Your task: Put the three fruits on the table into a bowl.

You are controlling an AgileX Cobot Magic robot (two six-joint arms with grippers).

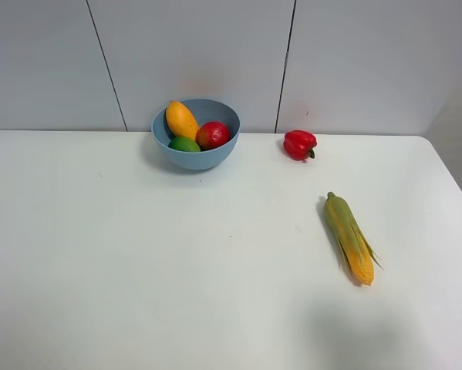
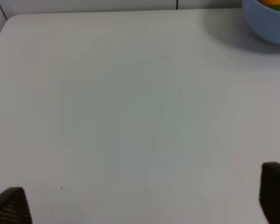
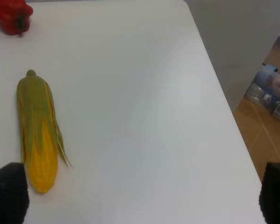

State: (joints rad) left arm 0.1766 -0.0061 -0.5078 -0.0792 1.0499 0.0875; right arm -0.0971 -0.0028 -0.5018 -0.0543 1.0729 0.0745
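White table (image 1: pixel 138 270), bowl (image 1: pixel 196 158) near far edge; left fingers (image 2: pixel 9 205) and right fingers (image 3: pixel 9 191) wide, empty.

We see a small red pepper (image 1: pixel 299 144) with a green stem lying near the back edge of the white surface. Well apart from it, closer to us and a little to the right, a corn cob (image 1: pixel 350 238) lies at a slant, its green husk end toward the back and its bare yellow end toward the front. Behind everything stands a pale panelled wall (image 1: pixel 215 54) with dark vertical seams.
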